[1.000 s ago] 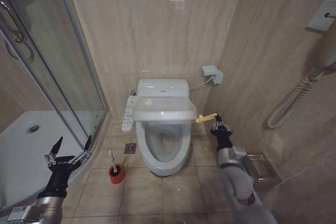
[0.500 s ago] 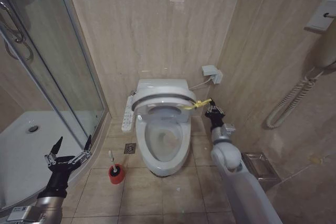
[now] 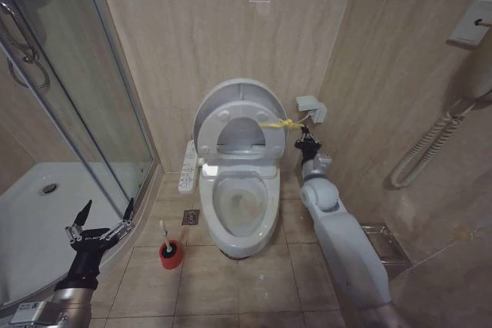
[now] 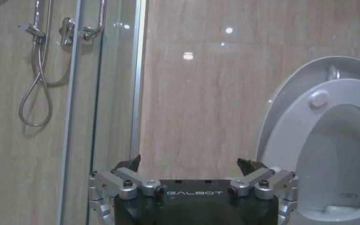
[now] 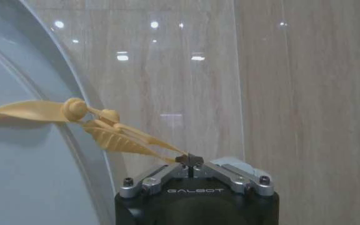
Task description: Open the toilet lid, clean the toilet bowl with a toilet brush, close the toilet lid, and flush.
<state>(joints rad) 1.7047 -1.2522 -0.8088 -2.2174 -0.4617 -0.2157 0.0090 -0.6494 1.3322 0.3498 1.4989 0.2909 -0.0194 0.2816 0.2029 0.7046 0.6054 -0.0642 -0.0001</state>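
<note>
The toilet lid [image 3: 231, 99] stands raised almost upright against the back wall, with the white ring seat lifted up against it. My right gripper [image 3: 306, 140] is beside the lid's right rim, shut on the lid's yellow tag [image 3: 280, 123]. The right wrist view shows the fingertips pinching the yellow tag [image 5: 114, 136] at my right gripper [image 5: 190, 161], next to the lid [image 5: 24, 178]. The toilet bowl [image 3: 240, 209] lies uncovered, stained yellowish inside. On the floor to its left stands the toilet brush [image 3: 169, 248] in its red holder. My left gripper [image 3: 100, 225] hangs open low at the left, also seen as the left gripper [image 4: 191, 168] with the lid [image 4: 330, 154] beyond it.
A glass shower enclosure [image 3: 92, 105] and its white tray [image 3: 38, 213] take up the left. A control panel [image 3: 188, 165] hangs beside the toilet, with a floor drain [image 3: 191, 217] below it. A metal holder is mounted on the wall at the right, beneath a coiled hose [image 3: 423, 151].
The lid has swung up from about level to nearly upright. My right gripper rose and moved back towards the wall with the yellow tag. The left arm has not moved.
</note>
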